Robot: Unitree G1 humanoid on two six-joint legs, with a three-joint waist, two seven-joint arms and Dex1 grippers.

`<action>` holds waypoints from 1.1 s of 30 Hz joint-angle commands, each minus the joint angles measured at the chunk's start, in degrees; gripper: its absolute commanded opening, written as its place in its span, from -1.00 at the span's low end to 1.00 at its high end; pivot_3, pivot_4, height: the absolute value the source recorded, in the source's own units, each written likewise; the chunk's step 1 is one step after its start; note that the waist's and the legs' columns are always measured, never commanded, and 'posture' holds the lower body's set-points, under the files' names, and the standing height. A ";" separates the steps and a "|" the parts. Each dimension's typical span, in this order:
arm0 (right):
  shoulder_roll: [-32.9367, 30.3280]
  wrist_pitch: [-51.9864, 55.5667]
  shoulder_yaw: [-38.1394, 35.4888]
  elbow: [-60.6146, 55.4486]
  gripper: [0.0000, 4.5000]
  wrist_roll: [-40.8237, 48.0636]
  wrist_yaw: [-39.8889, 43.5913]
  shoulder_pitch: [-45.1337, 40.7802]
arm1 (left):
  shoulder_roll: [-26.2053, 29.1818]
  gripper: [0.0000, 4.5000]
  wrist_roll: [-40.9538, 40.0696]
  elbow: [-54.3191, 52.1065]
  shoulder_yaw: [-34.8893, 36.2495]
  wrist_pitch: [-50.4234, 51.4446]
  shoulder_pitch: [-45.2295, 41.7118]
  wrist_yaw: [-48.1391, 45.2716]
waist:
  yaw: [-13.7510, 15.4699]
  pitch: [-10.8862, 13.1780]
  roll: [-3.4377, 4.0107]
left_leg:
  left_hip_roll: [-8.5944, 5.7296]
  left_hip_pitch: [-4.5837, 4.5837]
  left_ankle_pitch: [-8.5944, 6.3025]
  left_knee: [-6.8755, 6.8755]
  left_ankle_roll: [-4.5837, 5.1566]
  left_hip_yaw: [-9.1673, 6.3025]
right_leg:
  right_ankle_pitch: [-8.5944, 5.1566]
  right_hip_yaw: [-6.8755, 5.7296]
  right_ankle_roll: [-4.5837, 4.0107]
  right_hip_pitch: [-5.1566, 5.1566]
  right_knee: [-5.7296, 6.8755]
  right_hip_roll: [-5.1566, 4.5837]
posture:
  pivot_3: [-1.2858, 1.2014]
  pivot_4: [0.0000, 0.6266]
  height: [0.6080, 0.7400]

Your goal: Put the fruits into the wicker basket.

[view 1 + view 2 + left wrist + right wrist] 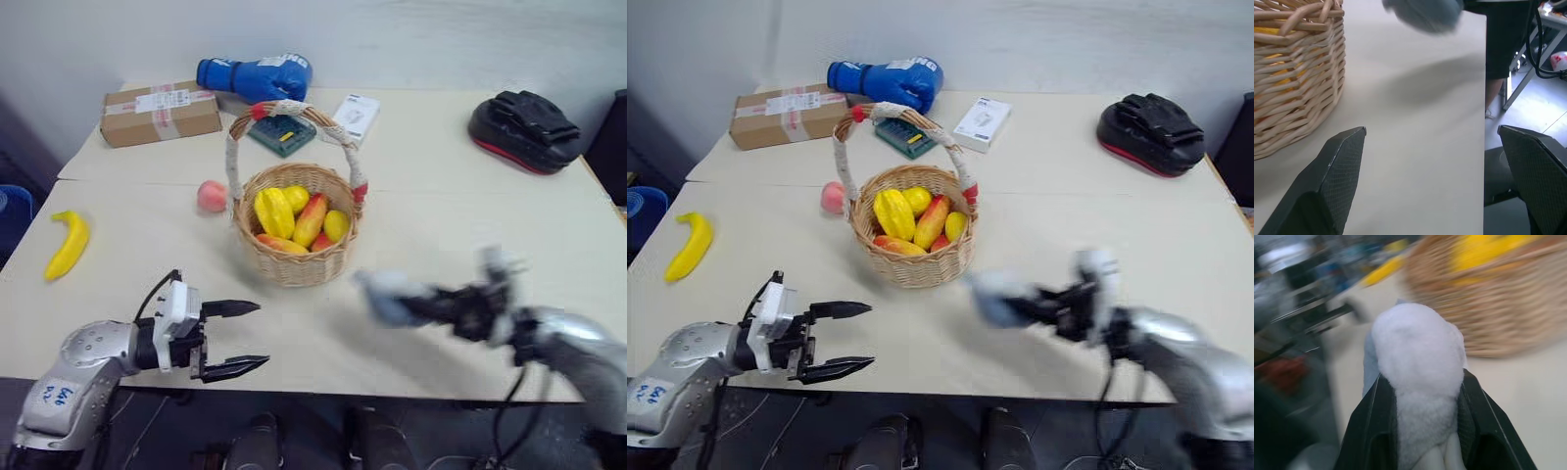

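Note:
The wicker basket (294, 266) stands mid-table with several yellow and red-yellow fruits (294, 217) inside. A pink-orange peach (212, 196) lies on the table against the basket's left side. Far to the left lies the yellow banana (68, 245). My left gripper (257, 335) hovers open and empty near the table's front edge, front-left of the basket. The left wrist view shows the basket wall (1298, 93) close ahead. My right gripper (1421, 378), blurred by motion, is shut on a grey-white plush toy (385, 294) front-right of the basket.
Along the back of the table sit a cardboard box (160, 113), a blue boxing glove (257, 76), a dark green flat device (282, 133) and a small white box (356, 115). A black and red pad (524, 127) lies at the back right.

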 commanded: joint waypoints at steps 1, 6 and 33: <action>-5.04 -13.57 -4.23 13.70 -0.46 -13.19 1.28 1.00 | -3.38 1.00 -6.62 -3.73 0.47 3.37 -4.60 4.63 | -0.03 -0.01 -0.02 | 0.00 0.02 0.01 0.02 0.02 -0.01 | 0.01 0.01 0.02 0.03 0.01 0.04 | 0.03 -0.52 1.00; -7.15 -29.97 4.41 42.02 -0.46 -27.25 0.08 -12.08 | -4.64 1.00 -3.87 -2.79 -2.63 1.90 -8.80 4.03 | -1.28 0.01 0.12 | -0.28 0.23 0.11 0.09 -0.07 0.25 | 0.06 0.33 0.11 0.10 0.05 0.29 | 0.03 -0.52 1.00; 1.84 -47.36 13.71 8.65 0.99 -14.24 21.09 -3.22 | 0.67 1.00 5.64 17.83 22.14 -14.57 4.74 9.31 | -1.78 0.06 0.30 | 0.56 0.18 -0.05 0.07 -0.46 0.55 | 0.04 0.68 0.04 -0.20 0.01 0.62 | 0.03 -0.52 1.00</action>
